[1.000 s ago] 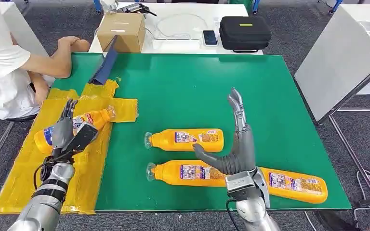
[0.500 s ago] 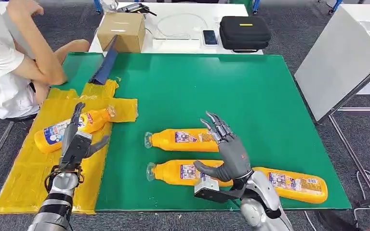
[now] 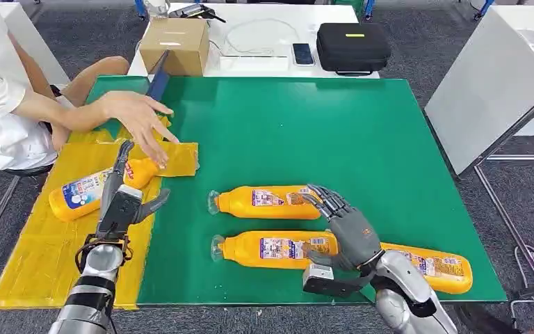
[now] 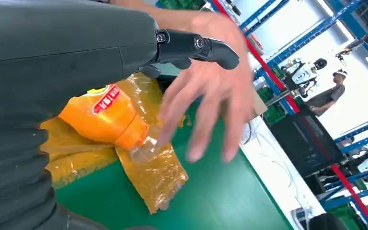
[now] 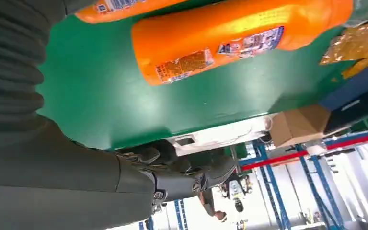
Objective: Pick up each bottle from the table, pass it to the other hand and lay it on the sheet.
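Two bottles (image 3: 268,202) lie at the desk's (image 3: 285,125) 6 o'clock. Right hand (image 3: 344,226), fingers spread and empty, hovers there; left hand (image 3: 122,202) empty. The bottles look smooth, rigid; grasp mid-body.

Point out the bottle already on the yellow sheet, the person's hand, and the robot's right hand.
Bottle on the sheet (image 3: 83,195): head view, on its label.
Person's hand (image 3: 138,118): head view, on the back of the hand.
Right hand (image 3: 351,233): head view, on the back of the hand.
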Available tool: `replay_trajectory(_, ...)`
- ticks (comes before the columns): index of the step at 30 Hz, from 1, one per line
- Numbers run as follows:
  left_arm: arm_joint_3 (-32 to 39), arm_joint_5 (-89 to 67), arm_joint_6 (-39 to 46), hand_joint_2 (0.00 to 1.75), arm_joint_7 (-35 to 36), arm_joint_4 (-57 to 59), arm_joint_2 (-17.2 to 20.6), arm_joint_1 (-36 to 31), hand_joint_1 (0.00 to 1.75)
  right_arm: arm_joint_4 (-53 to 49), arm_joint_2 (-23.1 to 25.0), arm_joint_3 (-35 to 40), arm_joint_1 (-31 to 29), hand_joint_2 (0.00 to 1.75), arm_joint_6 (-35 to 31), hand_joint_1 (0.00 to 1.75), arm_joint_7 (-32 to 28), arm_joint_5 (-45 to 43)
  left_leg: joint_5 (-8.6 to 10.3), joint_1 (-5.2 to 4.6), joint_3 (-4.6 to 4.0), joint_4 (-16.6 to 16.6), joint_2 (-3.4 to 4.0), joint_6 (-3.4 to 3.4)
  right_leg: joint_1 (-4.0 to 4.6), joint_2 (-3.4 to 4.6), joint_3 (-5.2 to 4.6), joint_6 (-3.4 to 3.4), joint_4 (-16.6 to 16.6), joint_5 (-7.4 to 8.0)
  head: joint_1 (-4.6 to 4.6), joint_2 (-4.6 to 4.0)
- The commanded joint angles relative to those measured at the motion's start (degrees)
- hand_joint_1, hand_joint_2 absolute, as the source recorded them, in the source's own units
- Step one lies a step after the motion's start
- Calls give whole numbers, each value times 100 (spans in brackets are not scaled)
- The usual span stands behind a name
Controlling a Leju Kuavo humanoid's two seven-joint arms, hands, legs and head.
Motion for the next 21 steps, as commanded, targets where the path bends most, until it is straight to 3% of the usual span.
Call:
replay_trajectory(1, -227, 95, 1, 175, -68, 828, -145, -560, 0, 987, -381, -628, -338, 175, 181, 0, 242, 100, -8, 8, 26, 4, -38, -17, 3, -19, 34, -9, 1, -14, 0, 0)
replay_trajectory(17, -338, 169, -6, 175, -95, 932, -139, -729, 0, 1317, -581, -736, -463, 175, 471, 0, 170, 225, -2, 3, 10, -1, -9, -9, 1, 2, 17, -1, -3, 1, 0, 0)
replay_trajectory(21, -391, 185, -3, 175, -110, 1085, -142, -849, 0, 1125, -889, -609, -334, 175, 1021, 0, -282, -343, -2, 3, 11, 1, -15, -9, 1, -2, 19, -2, -2, -1, -2, 0)
